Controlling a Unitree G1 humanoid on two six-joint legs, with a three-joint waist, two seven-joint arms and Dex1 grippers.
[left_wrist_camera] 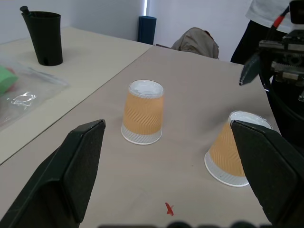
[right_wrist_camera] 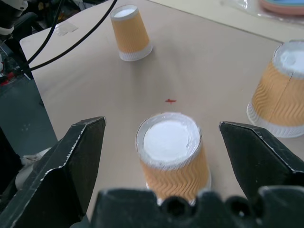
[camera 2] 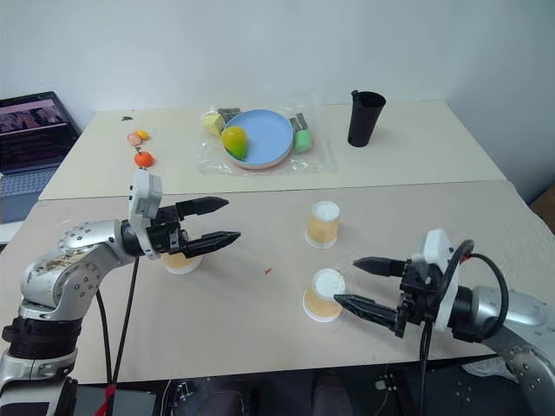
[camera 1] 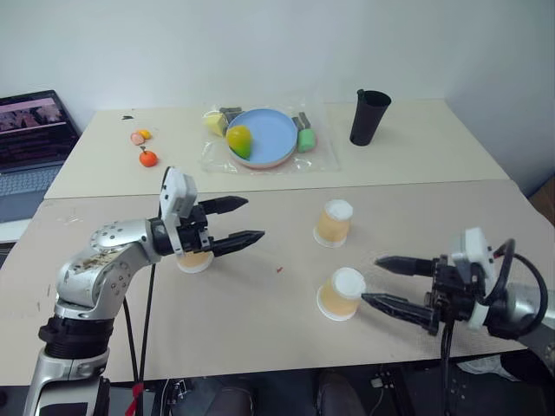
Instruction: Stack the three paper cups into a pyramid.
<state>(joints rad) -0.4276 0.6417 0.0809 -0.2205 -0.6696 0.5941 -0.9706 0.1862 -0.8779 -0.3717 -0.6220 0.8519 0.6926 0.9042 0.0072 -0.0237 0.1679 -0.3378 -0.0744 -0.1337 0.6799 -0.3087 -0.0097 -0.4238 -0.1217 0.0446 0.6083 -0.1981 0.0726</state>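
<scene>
Three paper cups stand upside down on the near table, tan-orange with white bases. One cup [camera 1: 334, 222] is at the middle, and a second cup [camera 1: 341, 293] sits closer to the front edge. My right gripper [camera 1: 371, 280] is open just right of this second cup [right_wrist_camera: 173, 152], with its fingers level and pointing at it without touching. The third cup [camera 1: 194, 258] stands at the left, partly hidden beneath my left gripper [camera 1: 254, 218]. That gripper is open and empty, hovering above the table and pointing right toward the middle cup [left_wrist_camera: 142, 111].
On the far table stand a tall black cup [camera 1: 369, 115] and a blue plate [camera 1: 269, 134] with toy fruit on clear plastic. Small orange toys [camera 1: 147, 158] lie at its left. A laptop [camera 1: 30, 139] sits far left. A person [left_wrist_camera: 266, 14] stands on the near side of the table.
</scene>
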